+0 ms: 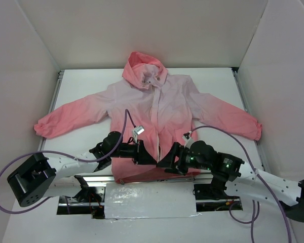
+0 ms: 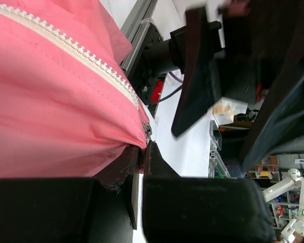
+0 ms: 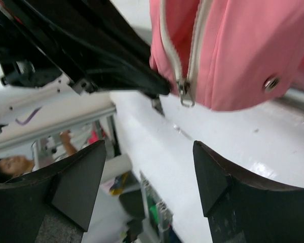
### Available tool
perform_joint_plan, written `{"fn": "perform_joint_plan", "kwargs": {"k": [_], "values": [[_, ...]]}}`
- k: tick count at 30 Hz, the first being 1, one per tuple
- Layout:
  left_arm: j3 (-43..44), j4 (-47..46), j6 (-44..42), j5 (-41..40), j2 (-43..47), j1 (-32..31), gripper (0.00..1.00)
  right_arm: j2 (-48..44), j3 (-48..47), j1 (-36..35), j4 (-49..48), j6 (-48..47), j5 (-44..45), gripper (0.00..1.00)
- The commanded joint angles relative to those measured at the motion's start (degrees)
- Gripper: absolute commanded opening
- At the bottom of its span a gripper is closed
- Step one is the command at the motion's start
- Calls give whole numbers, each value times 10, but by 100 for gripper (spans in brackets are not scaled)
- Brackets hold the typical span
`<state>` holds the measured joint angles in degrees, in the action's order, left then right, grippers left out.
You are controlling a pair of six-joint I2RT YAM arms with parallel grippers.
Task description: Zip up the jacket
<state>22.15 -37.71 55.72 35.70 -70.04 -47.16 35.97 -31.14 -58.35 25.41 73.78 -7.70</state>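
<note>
Tension is the point of the left arm's hold. The left gripper [image 2: 143,152] has its jaws closed on the coral bottom corner of the hooded rain jacket [image 1: 159,109], pale lilac-pink at the chest and coral pink at hem and cuffs, right where the light-toothed zipper [image 2: 76,50] ends.

The jacket lies flat and front up on the white worktop [image 1: 91,86], with the hood away from the arm bases and the sleeves spread to either side. Its hem is at the near edge, which puts the zipper's start within reach of both arms. Pinning the hem there should stop the cloth bunching or riding up once the slider is drawn towards the hood.

The right gripper [image 3: 149,167] has its jaws wide apart with nothing between them, aimed at the small metal zipper pull [image 3: 185,93] hanging at the hem just beside the left gripper's tip. Both rows of teeth run into the slider, so the zip looks engaged at the bottom but hardly drawn up. How far it is closed higher up I cannot tell.

A silver snap button [image 3: 270,82] sits further along the hem, apart from the pull. Closing on that pull looks like the next step. The pull is small and crowded by the other gripper, so a miss is likely enough.
</note>
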Motion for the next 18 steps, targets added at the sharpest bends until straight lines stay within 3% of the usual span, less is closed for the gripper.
{"fn": "perform_joint_plan", "kwargs": {"k": [1, 7, 18], "values": [[20, -47, -2, 23, -2, 1, 0, -1, 28, -68, -98, 122, 46, 76], [20, -44, -3, 25, 2, 1, 0, 89, 21, -127, -137, 156, 101, 75], [16, -60, 4, 36, 0, 1, 0, 63, 50, -128, -147, 187, 190, 73]]}}
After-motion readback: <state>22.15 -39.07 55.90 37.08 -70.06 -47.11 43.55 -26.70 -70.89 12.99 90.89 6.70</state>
